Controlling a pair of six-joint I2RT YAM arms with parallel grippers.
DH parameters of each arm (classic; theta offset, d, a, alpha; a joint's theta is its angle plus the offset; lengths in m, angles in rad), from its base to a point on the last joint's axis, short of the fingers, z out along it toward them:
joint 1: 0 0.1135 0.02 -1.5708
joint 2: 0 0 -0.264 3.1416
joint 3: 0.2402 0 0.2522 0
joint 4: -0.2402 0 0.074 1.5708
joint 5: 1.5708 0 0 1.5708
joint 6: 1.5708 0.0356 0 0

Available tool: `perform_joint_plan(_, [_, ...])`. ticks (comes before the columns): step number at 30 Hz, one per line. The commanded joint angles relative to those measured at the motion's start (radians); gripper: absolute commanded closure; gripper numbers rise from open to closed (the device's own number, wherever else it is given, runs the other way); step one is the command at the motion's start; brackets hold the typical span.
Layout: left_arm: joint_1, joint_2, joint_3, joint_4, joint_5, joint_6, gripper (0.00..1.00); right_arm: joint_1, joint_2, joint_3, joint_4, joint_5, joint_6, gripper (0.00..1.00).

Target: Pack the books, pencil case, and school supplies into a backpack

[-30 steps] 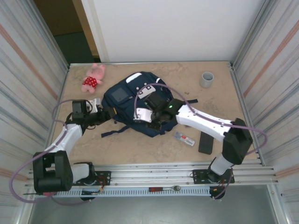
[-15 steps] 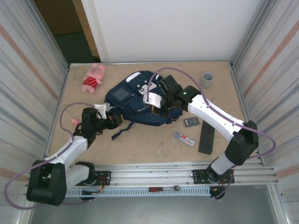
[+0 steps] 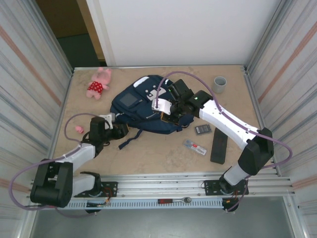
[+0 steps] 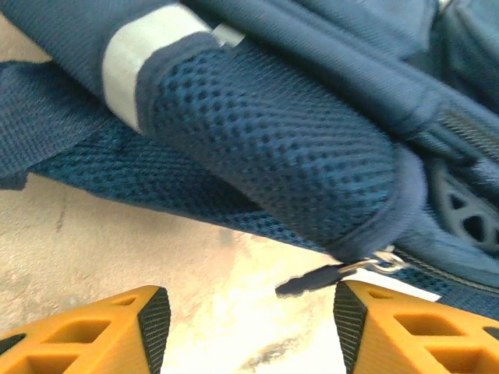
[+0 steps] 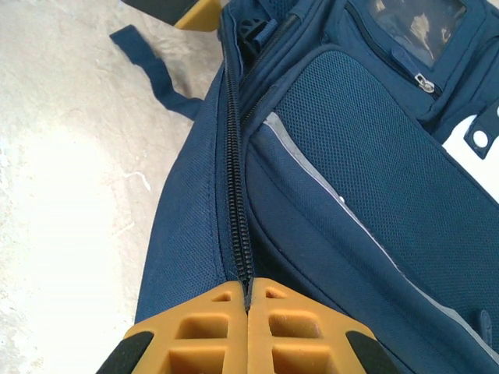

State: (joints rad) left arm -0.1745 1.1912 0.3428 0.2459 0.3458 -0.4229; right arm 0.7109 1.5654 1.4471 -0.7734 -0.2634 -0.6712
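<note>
Centre of the tabletop, the backpack lies flat. Left jaws stand apart at its near-left edge, with a zip pull dangling just ahead of the gap and nothing held. Right jaws are pressed together on the main zip at the backpack's right side. Off to the right lie the grey pad, the red-labelled pack and the pencil case.

tabletop beige, mottled | side walls ribbed metal | back panel white
</note>
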Motion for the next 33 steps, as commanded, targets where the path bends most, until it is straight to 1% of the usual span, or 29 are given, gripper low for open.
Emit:
perform_joint_plan(1, [-0.011,0.032,-0.006,0.046,-0.020,0.043,0.41,-0.005,-0.003,0.063,0.037,-0.028,-0.028,1.00])
perform_joint_plan(4, [-0.030,0.068,0.010,0.080,0.005,0.082,0.42,-0.003,-0.002,0.069,0.036,-0.030,-0.028,1.00])
perform_joint_plan(7, [-0.050,0.124,0.021,0.150,0.022,0.111,0.45,-0.002,-0.003,0.075,0.036,-0.031,-0.025,1.00])
perform_joint_plan(9, [-0.052,0.159,0.044,0.154,0.024,0.131,0.52,-0.001,-0.004,0.074,0.037,-0.034,-0.023,1.00])
perform_joint_plan(11, [-0.052,0.181,0.060,0.171,0.062,0.150,0.61,0.001,-0.003,0.072,0.037,-0.035,-0.018,1.00])
perform_joint_plan(13, [-0.057,0.181,0.056,0.213,0.111,0.151,0.72,0.001,-0.001,0.067,0.041,-0.030,-0.009,1.00])
perform_joint_plan(15, [-0.077,0.162,0.051,0.219,0.118,0.168,0.85,0.001,-0.001,0.054,0.058,-0.012,0.010,1.00])
perform_joint_plan(16, [-0.086,0.145,0.051,0.207,0.119,0.183,0.90,0.002,0.001,0.042,0.074,0.007,0.023,1.00])
perform_joint_plan(19, [-0.120,0.114,0.070,0.131,0.085,0.207,0.99,0.023,0.003,-0.017,0.171,0.132,0.069,1.00])
perform_joint_plan(22, [-0.146,0.102,0.099,0.061,0.105,0.228,1.00,0.041,0.019,-0.057,0.248,0.185,0.114,1.00])
perform_joint_plan(26, [-0.202,0.058,0.111,0.036,0.146,0.254,1.00,0.045,0.047,-0.084,0.321,0.201,0.167,1.00])
perform_joint_plan(30, [-0.266,0.018,0.142,-0.019,0.214,0.317,1.00,0.043,0.074,-0.095,0.370,0.186,0.213,1.00])
perform_joint_plan(33, [-0.277,0.001,0.149,-0.038,0.234,0.322,1.00,0.037,0.075,-0.102,0.382,0.163,0.220,1.00])
